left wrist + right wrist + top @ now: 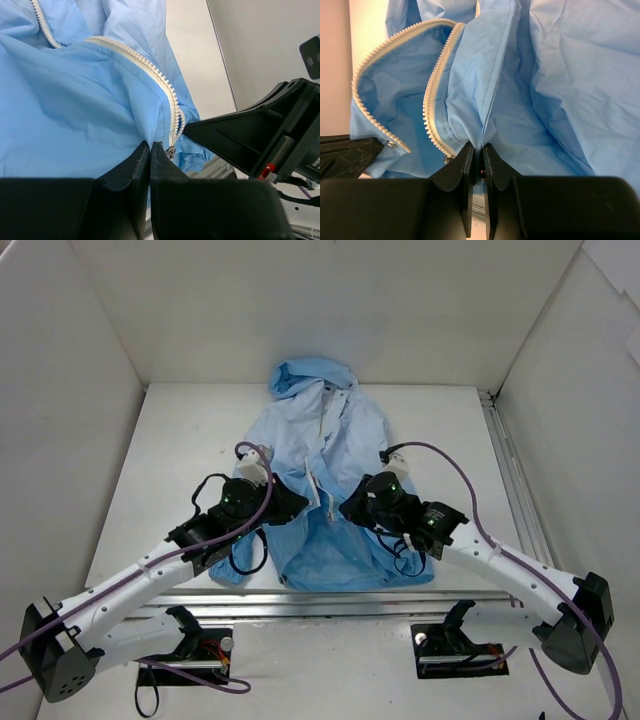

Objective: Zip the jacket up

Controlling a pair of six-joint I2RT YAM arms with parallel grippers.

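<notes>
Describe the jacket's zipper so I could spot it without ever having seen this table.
On the white table lies a light-blue hooded jacket, its hood at the far end. Down the middle of its front, collar to hem, runs the zipper. It is the only white, toothed strip on the plain blue cloth, its two rows parted.

**Surroundings: bench, walls, rails**

White matte bench (180,440), boxed in on 3 sides by white panels: back wall (330,300), left wall (60,390), right wall (580,390). Metal rail (505,460) runs along the bench's right edge. A 2nd rail (330,602) lies along its near edge, approx. corner to corner.
</notes>
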